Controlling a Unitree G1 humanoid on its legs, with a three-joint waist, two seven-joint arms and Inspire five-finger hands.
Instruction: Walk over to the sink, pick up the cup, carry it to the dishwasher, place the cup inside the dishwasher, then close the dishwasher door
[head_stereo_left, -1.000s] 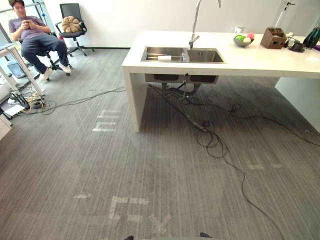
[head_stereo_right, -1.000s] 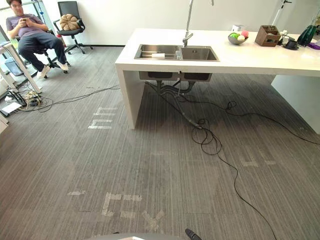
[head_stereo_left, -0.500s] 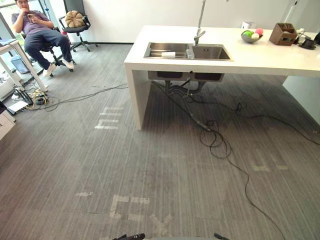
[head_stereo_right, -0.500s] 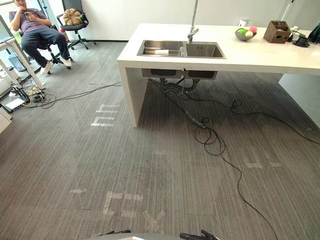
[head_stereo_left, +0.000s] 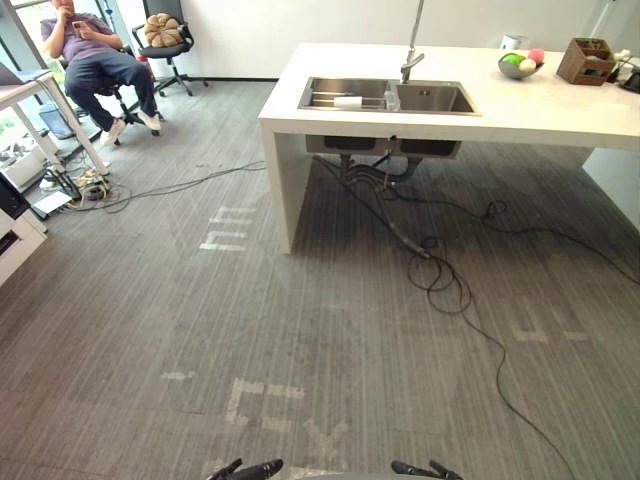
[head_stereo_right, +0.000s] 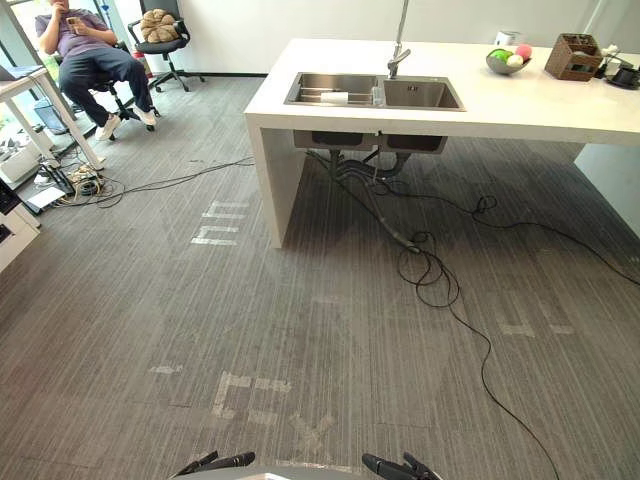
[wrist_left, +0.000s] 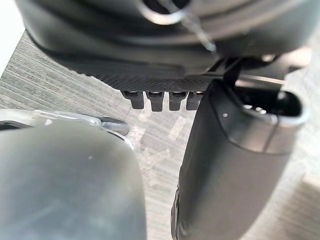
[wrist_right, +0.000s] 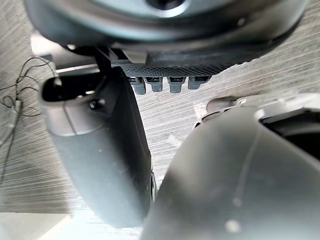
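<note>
Across the room a steel double sink (head_stereo_left: 385, 96) is set in a white counter island (head_stereo_left: 520, 108), with a tall faucet (head_stereo_left: 412, 45) behind it. A white cup (head_stereo_left: 347, 101) lies in the sink's left basin, and a small clear glass (head_stereo_left: 391, 100) stands by the divider. My left hand (head_stereo_left: 250, 468) and right hand (head_stereo_left: 420, 468) hang low at the bottom edge of the eye views, far from the sink. The left wrist view shows the left hand (wrist_left: 150, 55) with relaxed fingers (wrist_left: 160, 100) holding nothing. My right hand (wrist_right: 165, 45) is likewise open and empty.
Black cables (head_stereo_left: 440, 270) trail over the grey floor from under the sink. A person (head_stereo_left: 95, 50) sits at the far left beside an office chair (head_stereo_left: 163, 32) and a desk (head_stereo_left: 30, 95). On the counter's right end are a fruit bowl (head_stereo_left: 518, 65) and a brown box (head_stereo_left: 585, 60).
The whole picture has shifted, so the camera has moved; the fingertips of both hands now show at the bottom edge. Nothing at the sink has changed.
</note>
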